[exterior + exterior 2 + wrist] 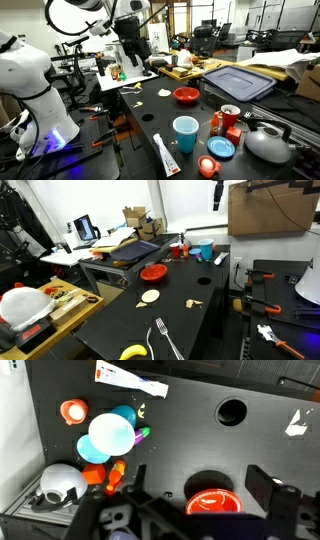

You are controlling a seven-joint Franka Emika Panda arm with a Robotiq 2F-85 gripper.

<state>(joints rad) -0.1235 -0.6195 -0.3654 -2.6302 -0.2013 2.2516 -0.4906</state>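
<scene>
In the wrist view, at far left, a silver metal kettle [60, 482] and a small orange cup [72, 410] crowd a pale blue plastic cup [108, 432]. A white toothpaste tube [130, 377] lies flat beyond them. The gripper [200, 480] hangs high above the black table [180, 430], fingers spread wide and empty. The shallow red bowl [210, 503] shows between them, upright and apart from the clutter, so its rim is free. A round hole [231, 411] lies to the right.
</scene>
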